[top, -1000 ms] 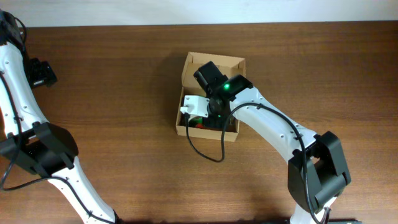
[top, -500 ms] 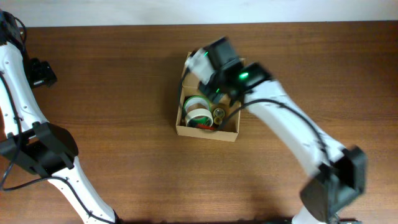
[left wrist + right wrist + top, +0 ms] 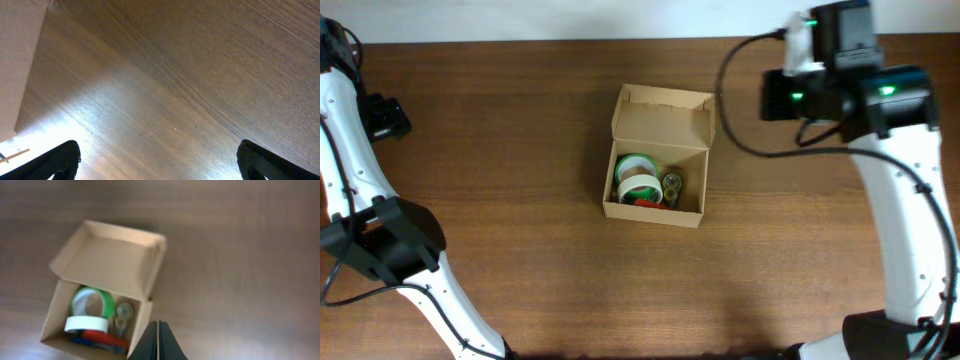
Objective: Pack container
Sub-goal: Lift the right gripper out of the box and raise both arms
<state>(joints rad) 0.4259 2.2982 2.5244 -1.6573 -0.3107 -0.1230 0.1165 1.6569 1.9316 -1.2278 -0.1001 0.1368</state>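
Plainly, container (image 3: 660, 118) open, rolls (image 3: 638, 178) inside.

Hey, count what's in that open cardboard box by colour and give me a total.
Green tape roll: 1
White tape roll: 1
Small clear tape roll: 2
Red thing: 1
Blue thing: 1
Total: 6 showing in the box; anything underneath is hidden.

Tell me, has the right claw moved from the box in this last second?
Yes. The right gripper was in the container; overhead, it now sits clear of it, up and to the right.
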